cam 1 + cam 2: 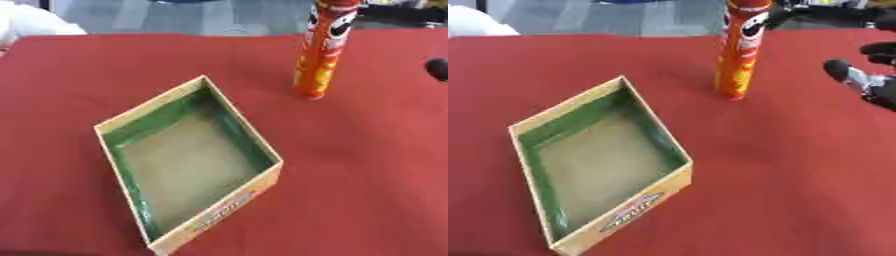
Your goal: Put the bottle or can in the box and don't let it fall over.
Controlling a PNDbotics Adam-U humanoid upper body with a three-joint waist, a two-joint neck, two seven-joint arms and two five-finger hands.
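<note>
Even, fairly bright light falls on the red worktop [780,190], with no hard glare. Everything is soft and blurred. The right hand [866,75] is a dark smear at the edge. To its left the orange can [741,55] casts only a faint shadow; the box [675,182] beyond has shaded green inner walls and unreadable print.

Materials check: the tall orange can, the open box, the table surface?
Can: likely paperboard tube with glossy printed wrap; its orange side shows a light sheen. Box: cardboard, matte tan edges and floor, green-lined inner walls, printed logo on the front. Table: covered in red cloth, matte, apparently soft; no glare.
</note>
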